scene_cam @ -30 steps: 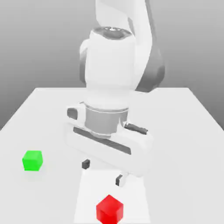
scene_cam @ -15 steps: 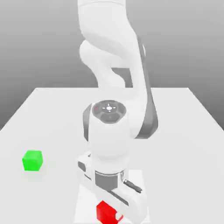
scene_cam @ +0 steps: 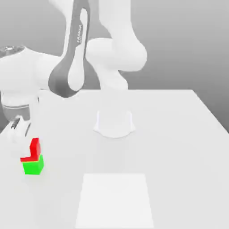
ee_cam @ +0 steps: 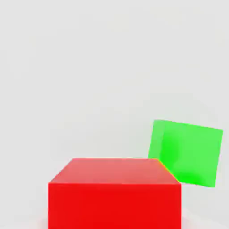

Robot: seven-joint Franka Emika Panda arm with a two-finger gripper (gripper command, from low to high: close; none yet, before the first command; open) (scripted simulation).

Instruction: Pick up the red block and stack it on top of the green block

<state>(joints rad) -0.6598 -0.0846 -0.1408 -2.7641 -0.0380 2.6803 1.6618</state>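
The tool (scene_cam: pixel 27 145) grips the matte red block (scene_cam: pixel 33 149) over the green block (scene_cam: pixel 33 165).

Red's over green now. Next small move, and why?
Probably a small sideways nudge to centre it before lowering. In the exterior view the red block sits right on the green block, but the hand view shows green offset to one side of red.
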